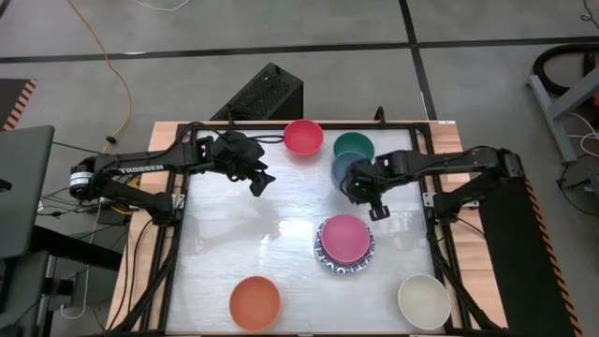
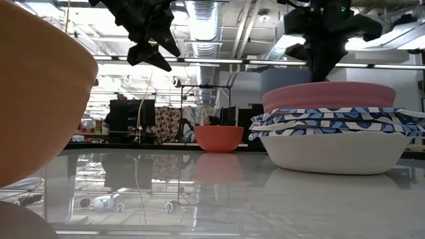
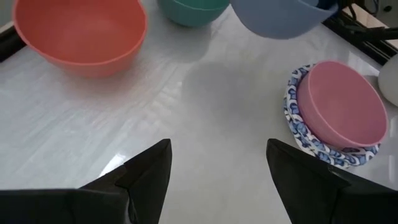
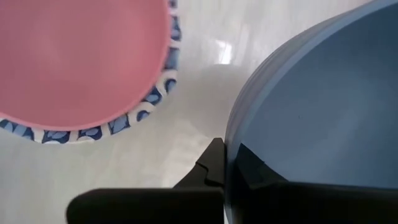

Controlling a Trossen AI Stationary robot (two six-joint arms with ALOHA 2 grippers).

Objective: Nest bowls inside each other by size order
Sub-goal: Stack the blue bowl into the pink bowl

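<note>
The right claw point(image 1: 367, 192) is pinching the rim of the blue bowl point(image 1: 348, 171) — in the right wrist view its fingers point(image 4: 214, 163) are clamping either side of that bowl's wall — and it is holding the bowl up off the worktop point(image 1: 253, 243), toward one o'clock from the worktop's middle in the high view. The teal bowl point(image 1: 355, 145) is sitting just behind the blue one, and the red bowl point(image 1: 303, 137) is resting at twelve o'clock near the far edge.

The pink bowl point(image 1: 344, 237) is lying inside the stack of patterned bowls point(image 1: 329, 261) at about four o'clock, just beside and nearer the front than the lifted blue bowl. The orange bowl point(image 1: 255, 302) is standing at seven o'clock by the front edge, and the cream bowl point(image 1: 424, 300) is sitting at five o'clock in the front right corner.

The left claw point(image 1: 259, 182) is hovering above the worktop at eleven o'clock — its fingers point(image 3: 146, 171) are spread wide with nothing between them.
</note>
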